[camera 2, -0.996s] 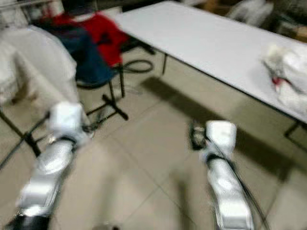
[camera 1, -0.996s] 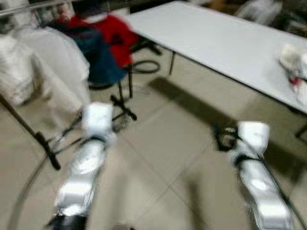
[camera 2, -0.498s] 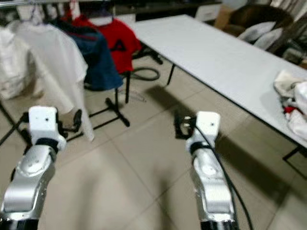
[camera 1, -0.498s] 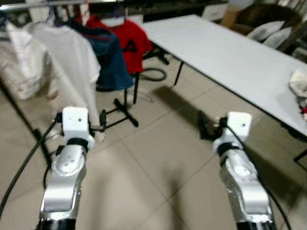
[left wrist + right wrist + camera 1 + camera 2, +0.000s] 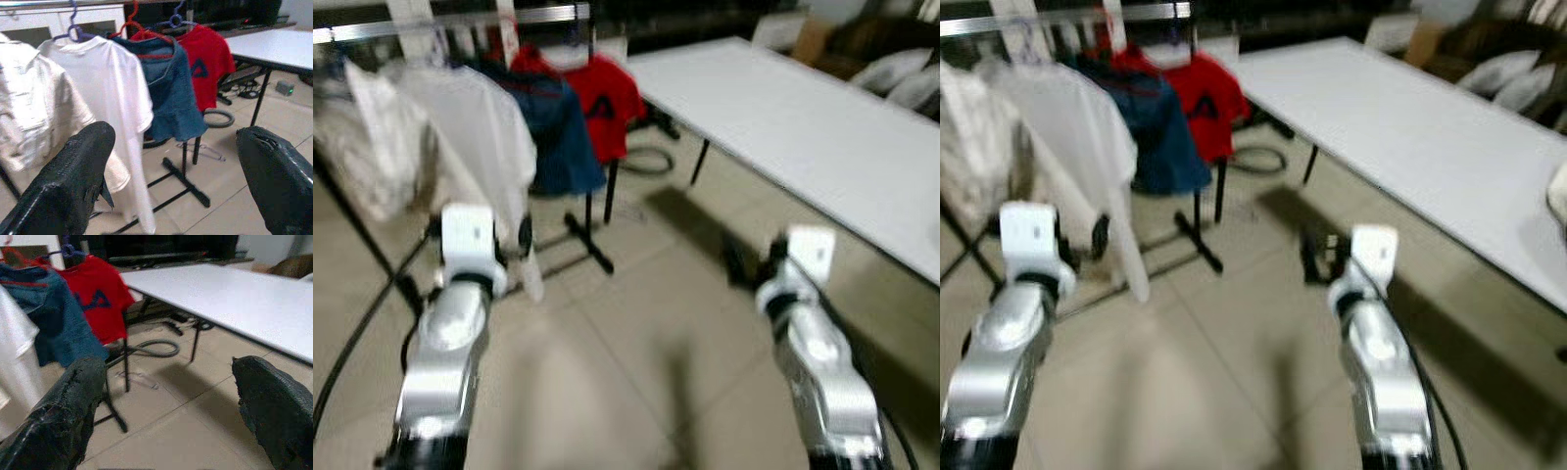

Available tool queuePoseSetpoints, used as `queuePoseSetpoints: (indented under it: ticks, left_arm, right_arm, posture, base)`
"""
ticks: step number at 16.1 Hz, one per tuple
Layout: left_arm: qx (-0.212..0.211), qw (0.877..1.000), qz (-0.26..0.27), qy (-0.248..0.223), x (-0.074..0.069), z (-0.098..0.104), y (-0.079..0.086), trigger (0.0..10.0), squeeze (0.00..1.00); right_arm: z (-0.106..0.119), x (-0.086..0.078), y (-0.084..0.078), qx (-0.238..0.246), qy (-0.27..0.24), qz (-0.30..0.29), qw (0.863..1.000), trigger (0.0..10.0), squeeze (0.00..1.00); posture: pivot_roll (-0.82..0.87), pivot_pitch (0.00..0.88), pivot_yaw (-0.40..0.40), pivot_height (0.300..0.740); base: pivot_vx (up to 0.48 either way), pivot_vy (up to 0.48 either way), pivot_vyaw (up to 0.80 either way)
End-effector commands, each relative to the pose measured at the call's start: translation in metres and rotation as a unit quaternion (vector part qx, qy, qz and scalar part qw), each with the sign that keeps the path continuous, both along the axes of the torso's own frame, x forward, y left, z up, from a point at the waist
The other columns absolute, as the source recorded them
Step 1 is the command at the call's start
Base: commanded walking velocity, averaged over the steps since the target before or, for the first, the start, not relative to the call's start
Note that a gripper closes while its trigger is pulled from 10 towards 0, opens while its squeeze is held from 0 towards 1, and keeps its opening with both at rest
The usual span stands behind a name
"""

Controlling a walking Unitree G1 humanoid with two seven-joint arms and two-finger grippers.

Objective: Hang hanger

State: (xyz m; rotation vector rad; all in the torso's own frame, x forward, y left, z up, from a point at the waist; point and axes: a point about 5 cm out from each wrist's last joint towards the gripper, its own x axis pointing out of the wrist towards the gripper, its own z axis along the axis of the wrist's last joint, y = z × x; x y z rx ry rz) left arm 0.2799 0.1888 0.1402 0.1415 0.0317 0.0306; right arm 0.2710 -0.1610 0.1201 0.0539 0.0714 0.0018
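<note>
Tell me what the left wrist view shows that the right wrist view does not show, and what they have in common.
Left wrist view alone: a cream garment, the white T-shirt's purple hanger, and a bare hanger on the floor. Right wrist view alone: a long stretch of the white table. Both: the white T-shirt, the blue denim garment, the red T-shirt, the coiled hose, and an open, empty tool: left tool, right tool.

Denim jacket and cloth red T-shirt hang beside a smooth matt table.
</note>
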Motion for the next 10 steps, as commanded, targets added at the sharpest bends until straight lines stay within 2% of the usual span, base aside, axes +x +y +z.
queuePoseSetpoints:
  ticks: [1,7,10]
  left_arm:
    - [-0.001,1.0,-0.023,0.0,0.0027,0.0011,-0.0117,10.0,1.0]
    - [0.003,0.999,-0.037,0.006,0.0068,-0.0013,-0.0146,10.0,1.0]
    - [0.011,0.999,-0.046,0.007,0.0062,-0.0009,-0.0156,10.0,1.0]
  right_arm:
    - [-0.0059,-0.0002,-0.0068,0.002,0.014,-0.016,1.0,10.0,0.0]
    - [-0.0082,-0.0014,-0.0058,-0.013,0.014,-0.018,1.0,10.0,0.0]
    - [-0.0075,-0.003,-0.002,-0.022,0.009,0.0,1.0,10.0,0.0]
  posture:
    - [0.02,0.0,-0.047,0.74]
    - [0.01,0.0,-0.012,0.74]
    - [0.01,0.0,0.0,0.74]
  base:
    - [0.371,0.0,0.0]
    - [0.355,0.0,0.0]
    - [0.344,0.0,0.69]
